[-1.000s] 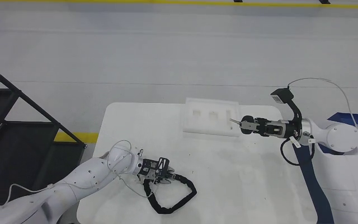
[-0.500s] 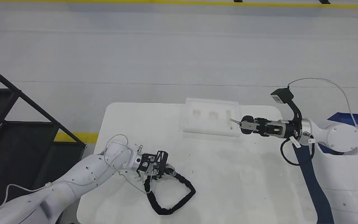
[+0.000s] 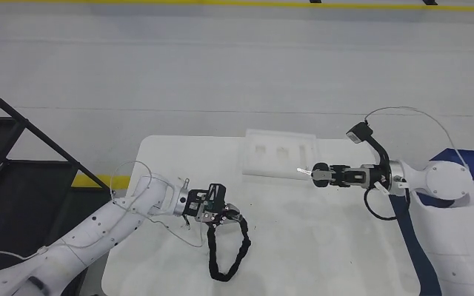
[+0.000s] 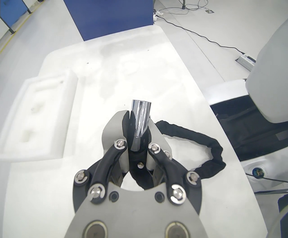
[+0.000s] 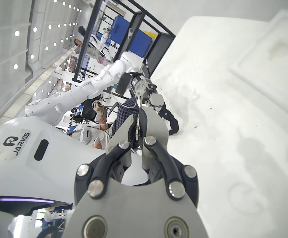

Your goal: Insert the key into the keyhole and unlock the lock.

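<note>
No readable text, numbers, signs on anything at table [image 3: 311, 237] except "JARVIS" on robot's body.

Grey hall floor [image 3: 222, 66] w/ yellow line [image 3: 222, 4] at far edge. White table [image 3: 333, 244]; blue partition [image 4: 108, 18], floor cables [image 4: 211, 41] beyond. Black frame [image 3: 55, 146] at table's left. Rows of ceiling lights [image 5: 33, 29].

white foam tray [image 3: 268, 169] on table [image 3: 326, 240]
</note>
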{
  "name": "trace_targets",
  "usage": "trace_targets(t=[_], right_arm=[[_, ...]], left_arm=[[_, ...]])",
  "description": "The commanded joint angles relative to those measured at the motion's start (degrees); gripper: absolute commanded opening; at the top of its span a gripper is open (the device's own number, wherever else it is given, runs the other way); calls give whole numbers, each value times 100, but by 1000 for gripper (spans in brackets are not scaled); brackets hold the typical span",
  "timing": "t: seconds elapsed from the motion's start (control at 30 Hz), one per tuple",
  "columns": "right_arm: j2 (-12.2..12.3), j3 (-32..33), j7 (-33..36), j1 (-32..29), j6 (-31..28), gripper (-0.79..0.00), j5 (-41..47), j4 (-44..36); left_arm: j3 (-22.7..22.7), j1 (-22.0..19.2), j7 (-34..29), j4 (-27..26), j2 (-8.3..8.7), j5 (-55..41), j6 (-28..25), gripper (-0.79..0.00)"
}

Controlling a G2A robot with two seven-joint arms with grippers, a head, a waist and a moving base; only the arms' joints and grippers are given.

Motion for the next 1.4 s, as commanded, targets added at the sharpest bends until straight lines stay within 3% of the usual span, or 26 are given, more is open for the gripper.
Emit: trace_targets(t=[0.0,0.23,0.43,0.83,1.23,1.37], right_arm=[[13,-64,137,-47,166,-785,104,-134],[4,-471,274,-101,554,-785,569,-378],[-48,-971,145,21,623,-785,746,-323],[-61,-1330,45,141,779,-785,713,-197],[-61,-1330,45,141,779,-785,713,-197],[-40,-1283,-259,46,927,-785,603,-391]], left_arm=[[-151,26,-258,-231,34,-217,62,-785],[-550,-21,-1003,-869,63,-744,294,-785],[-648,-202,-1315,-1043,-25,-1014,326,-785],[-548,-523,-1016,-769,-288,-704,240,-785],[-548,-523,-1016,-769,-288,-704,240,-785],[-575,-416,-1024,-731,-300,-750,370,-785]])
